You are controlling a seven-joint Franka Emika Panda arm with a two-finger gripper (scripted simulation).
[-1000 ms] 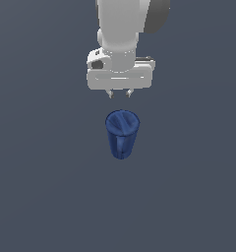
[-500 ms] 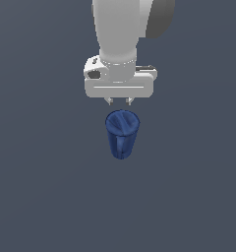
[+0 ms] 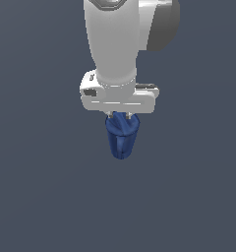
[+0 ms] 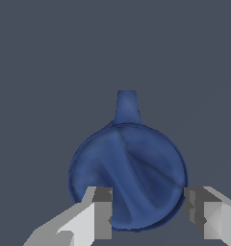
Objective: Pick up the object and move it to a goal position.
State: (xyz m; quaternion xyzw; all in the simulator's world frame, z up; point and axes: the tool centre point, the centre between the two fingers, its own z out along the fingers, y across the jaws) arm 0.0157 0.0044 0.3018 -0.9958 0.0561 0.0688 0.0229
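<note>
Closing in on the grab, nothing lifted yet

The gripper [image 3: 119,116] is sitting right over the object [image 3: 122,140], that dark blue ridged cup standing mid-scene on the flat grey floor [image 3: 36,197]. In the wrist view the fingers [image 4: 102,211] are spread wide, straddling the cup's rim without squeezing it, so the jaws are open and holding nothing. I'd say clamping, lifting and carrying to the goal are all left.
</note>
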